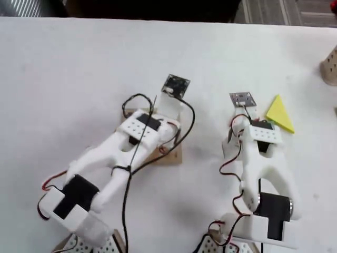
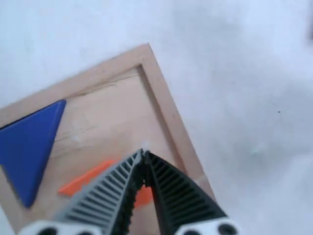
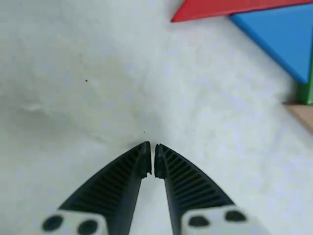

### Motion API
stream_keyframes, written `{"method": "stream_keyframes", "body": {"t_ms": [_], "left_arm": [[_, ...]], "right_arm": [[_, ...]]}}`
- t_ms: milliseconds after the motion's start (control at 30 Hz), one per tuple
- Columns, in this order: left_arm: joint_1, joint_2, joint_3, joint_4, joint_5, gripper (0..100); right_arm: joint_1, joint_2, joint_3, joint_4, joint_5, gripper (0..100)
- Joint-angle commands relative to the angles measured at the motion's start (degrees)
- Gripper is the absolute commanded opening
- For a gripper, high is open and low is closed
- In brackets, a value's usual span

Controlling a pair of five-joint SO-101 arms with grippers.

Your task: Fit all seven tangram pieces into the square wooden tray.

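Observation:
The square wooden tray (image 2: pixel 166 103) holds a blue triangle (image 2: pixel 27 147) and an orange piece (image 2: pixel 80 181). My left gripper (image 2: pixel 144 157) is shut just above the orange piece, inside the tray, with nothing seen between its fingers. In the high view the left arm (image 1: pixel 139 129) covers most of the tray (image 1: pixel 171 154). My right gripper (image 3: pixel 150 149) is shut over bare white table. Beyond it lie a red piece (image 3: pixel 234 7), another blue triangle (image 3: pixel 283 34) and a sliver of a green piece (image 3: pixel 307 90). A yellow triangle (image 1: pixel 280 113) lies beside the right arm (image 1: pixel 260 134).
A tan wooden object (image 1: pixel 330 66) stands at the table's right edge. A wooden corner (image 3: pixel 301 113) shows under the green piece. Open white table stretches across the far half and the left side. Cables loop around both arms.

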Motion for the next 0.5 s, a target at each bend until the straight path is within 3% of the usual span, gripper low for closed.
{"method": "stream_keyframes", "body": {"t_ms": [0, 167, 467], "left_arm": [[0.84, 1.36, -4.22, -1.58, -0.35, 2], [-1.01, 8.75, -10.02, 3.78, -0.35, 2], [-1.71, 8.92, -11.34, 16.44, -0.88, 2]], "right_arm": [[0.13, -2.33, -0.26, -0.66, 0.53, 1.9], [0.22, -2.33, -0.26, -0.66, 0.53, 1.9], [0.22, -2.33, -0.26, -0.66, 0.53, 1.9]]}}
